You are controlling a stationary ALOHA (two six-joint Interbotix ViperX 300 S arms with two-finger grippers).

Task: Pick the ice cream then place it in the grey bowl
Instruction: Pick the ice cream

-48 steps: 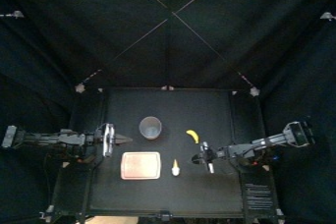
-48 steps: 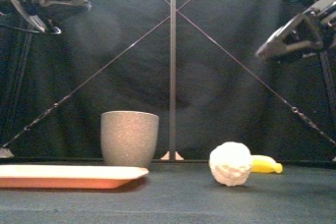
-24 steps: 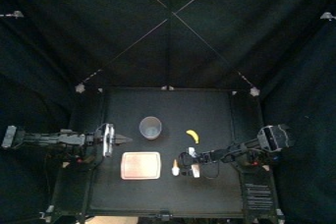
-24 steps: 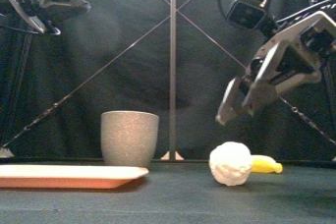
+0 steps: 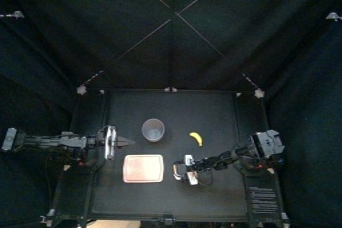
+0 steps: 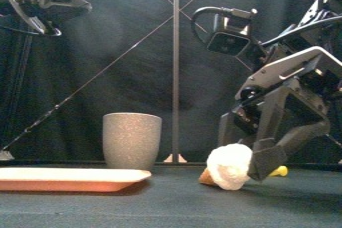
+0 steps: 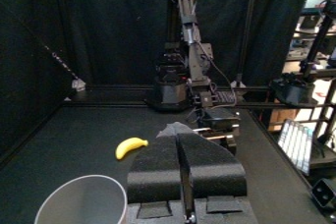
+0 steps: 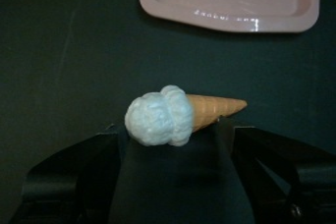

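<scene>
Two sets of fingers are seen over the counter (image 5: 214, 200). The right fingers (image 8: 82, 174) are lowered close to the counter and spread wide. The ice cream (image 8: 179, 115) is found lying on its side between them, with its pale scoop nearer one finger and its orange cone pointed toward the other. Whether either finger is touching it cannot be told. The pink tray (image 8: 230, 0) is laid flat just beyond the right fingertips, past the ice cream. The banana (image 5: 195, 138) is laid on the counter near the right fingers, toward the back. The grey cup (image 6: 132, 140) is stood upright well apart from the right fingers, behind the tray, and it is seen close beside the left fingers (image 7: 217, 174). The left fingers are pressed together with nothing held between them and are raised off the counter at its left side.
</scene>
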